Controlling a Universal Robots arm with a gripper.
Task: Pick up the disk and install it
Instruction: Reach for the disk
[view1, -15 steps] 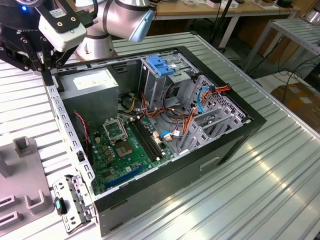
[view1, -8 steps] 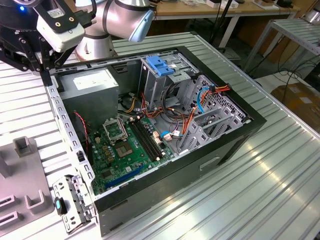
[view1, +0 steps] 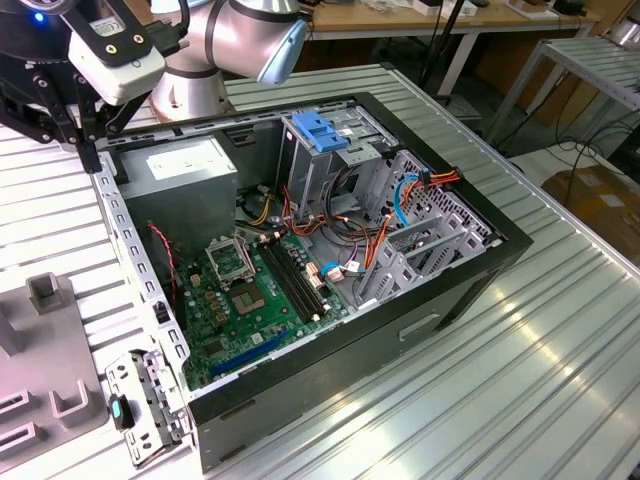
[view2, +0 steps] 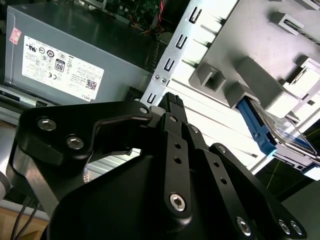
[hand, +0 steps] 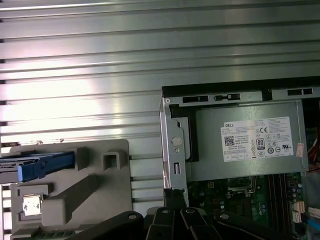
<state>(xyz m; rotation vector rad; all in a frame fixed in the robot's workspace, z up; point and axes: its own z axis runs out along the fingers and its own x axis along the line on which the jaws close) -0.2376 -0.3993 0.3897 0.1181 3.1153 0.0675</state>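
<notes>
Blue-railed, the disk (hand: 37, 165) lay in the grey holder (hand: 92, 197) beside the computer case (hand: 175, 145), its rails apparently running toward the case. The hand (hand: 175, 194) hung at the case wall nearest the holder, closed and empty.

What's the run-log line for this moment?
gripper: shut, empty, near edge of open black computer case | dark-grey rectangular disk with blue plastic rails: in grey plastic holder beside case, ungrasped | install: not done

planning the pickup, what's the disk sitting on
The disk rests on the grey holder block, which lies on the ribbed metal table. What lies directly beneath the disk is covered.
</notes>
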